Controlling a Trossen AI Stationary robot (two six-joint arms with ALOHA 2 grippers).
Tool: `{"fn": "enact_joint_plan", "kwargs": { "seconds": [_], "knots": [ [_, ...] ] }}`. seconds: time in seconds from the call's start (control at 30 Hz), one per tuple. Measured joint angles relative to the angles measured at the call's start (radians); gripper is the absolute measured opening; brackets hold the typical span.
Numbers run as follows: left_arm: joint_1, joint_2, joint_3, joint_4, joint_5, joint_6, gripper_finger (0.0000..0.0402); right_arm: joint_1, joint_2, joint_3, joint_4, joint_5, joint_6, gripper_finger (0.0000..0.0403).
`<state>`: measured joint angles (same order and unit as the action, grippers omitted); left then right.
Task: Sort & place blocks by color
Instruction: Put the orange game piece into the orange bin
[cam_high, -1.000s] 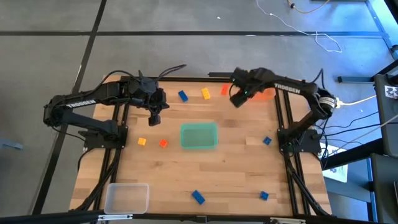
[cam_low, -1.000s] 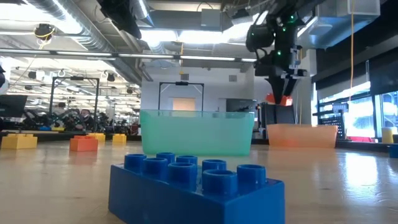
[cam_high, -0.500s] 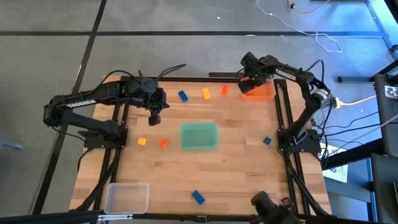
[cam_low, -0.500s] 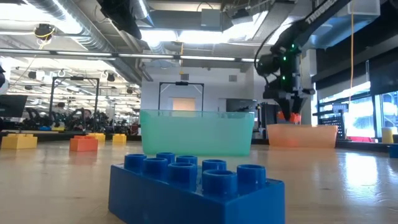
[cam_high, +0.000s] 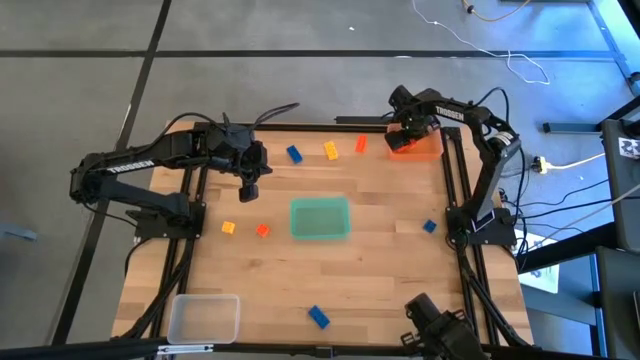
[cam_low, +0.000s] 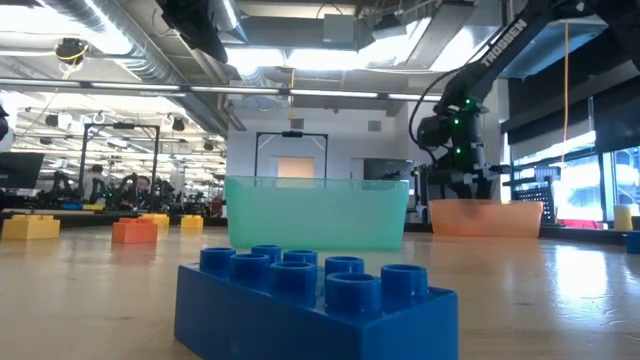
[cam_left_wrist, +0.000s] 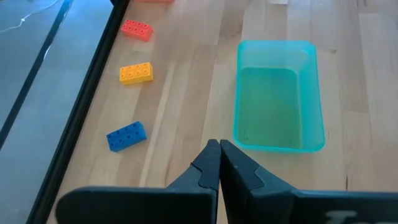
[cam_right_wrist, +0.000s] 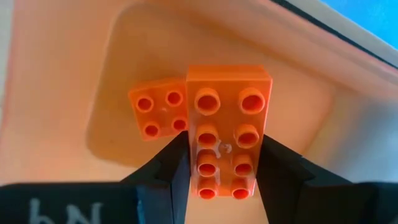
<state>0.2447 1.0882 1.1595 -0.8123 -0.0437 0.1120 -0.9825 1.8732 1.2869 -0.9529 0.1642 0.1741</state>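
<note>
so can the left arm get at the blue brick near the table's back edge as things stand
Probably yes: the left gripper, shut and empty, hangs close beside the small blue plastic brick, with only bare wooden table between them.

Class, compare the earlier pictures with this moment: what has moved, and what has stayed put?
The right gripper, still holding an orange brick, swung out over the orange tray and lowered into it. The left gripper, the green tray and the loose bricks stayed put.

You can read "TROSSEN" in white letters on the left arm, well back from its fingers, and again along the right arm above its gripper. Nothing else in view is legible.
</note>
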Motion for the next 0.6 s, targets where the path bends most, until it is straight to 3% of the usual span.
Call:
{"fn": "enact_joint_plan", "kwargs": {
  "seconds": [0.07, 0.3, 0.6],
  "knots": [
    [0.0, 0.0, 0.0, 0.0, 0.0, 0.0, 0.0, 0.0, 0.0, 0.0, 0.006, 0.0, 0.0, 0.0144],
    [0.0, 0.0, 0.0, 0.0, 0.0, 0.021, 0.0, 0.0, 0.0, 0.0, 0.002, 0.0, 0.002, 0.0251],
    [-0.001, 0.0, 0.0, 0.0, 0.001, 0.029, 0.0, 0.001, 0.0, 0.0, 0.0, 0.0, -0.002, 0.0266]
  ]
}}
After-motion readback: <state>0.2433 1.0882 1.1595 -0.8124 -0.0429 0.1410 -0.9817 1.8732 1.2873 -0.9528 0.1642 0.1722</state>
